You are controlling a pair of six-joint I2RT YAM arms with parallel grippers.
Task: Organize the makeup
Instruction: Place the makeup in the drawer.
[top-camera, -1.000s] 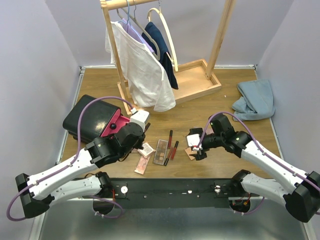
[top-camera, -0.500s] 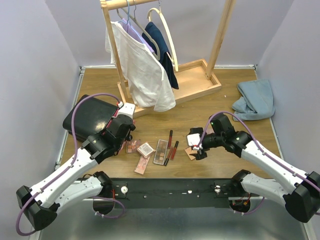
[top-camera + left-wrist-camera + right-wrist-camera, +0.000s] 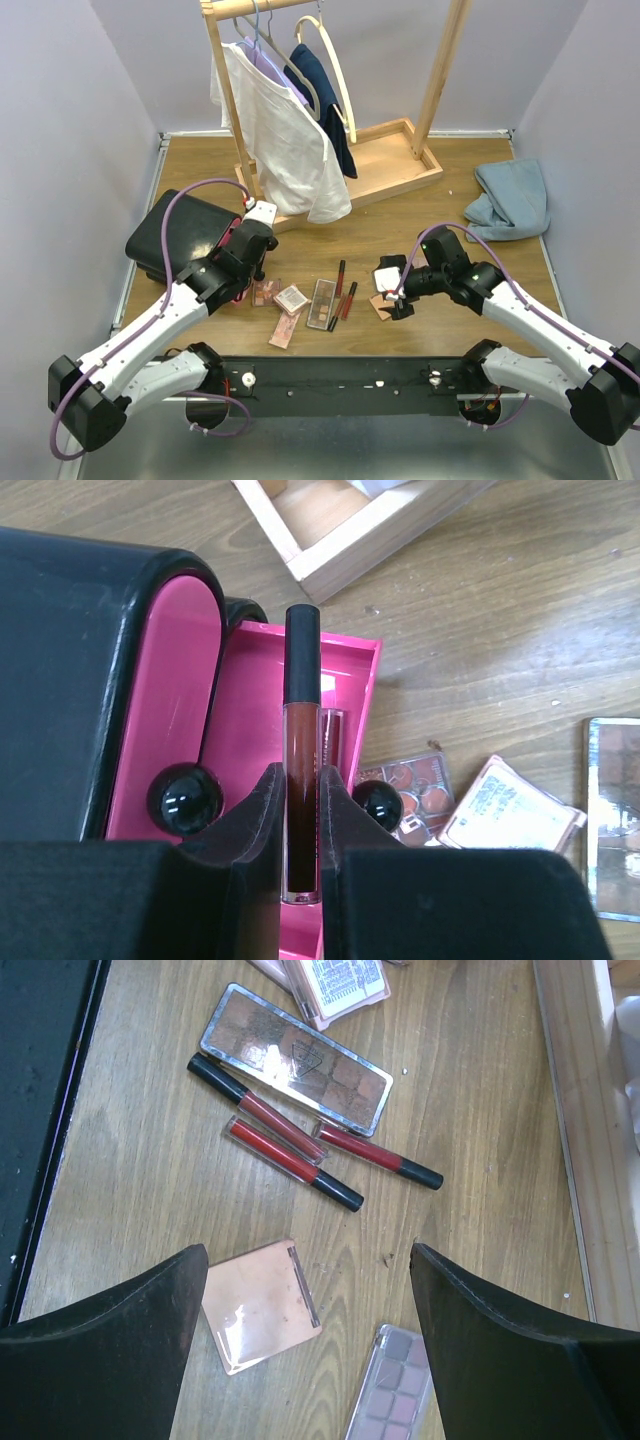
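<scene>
One dark-red tube (image 3: 302, 750) logged pinched between the fingers of the left hand (image 3: 302, 810), running up the centre of the left wrist view with its black cap at the top end. Held over the open pink drawer (image 3: 250, 720) of the black case (image 3: 70, 660), which fills the left of that frame. Noted what looks like a second tube (image 3: 335, 735) lying in the drawer, partly hidden behind the held one. Step in hand, as judged: stowing tubes in the drawer one at a time.

Right hand (image 3: 308, 1260) seen spread wide and gripping nothing, poised above a peach compact (image 3: 262, 1305) at lower centre of the right wrist view. Counted three more tubes (image 3: 290, 1165) loose on the counter (image 3: 480, 1110) mid-frame, just beside a brown palette (image 3: 295, 1060) near the top. Also a pink palette (image 3: 390, 1400), cut off by the lower edge.

Next move, as judged: lower the left hand until the tube sits within the drawer walls, alongside its mate, then release. Cannot tell the height above the drawer floor, so a slow descent advised. Risk of the tube catching the drawer rim or rolling out. Task judged early: most of the makeup not yet put away.
</scene>
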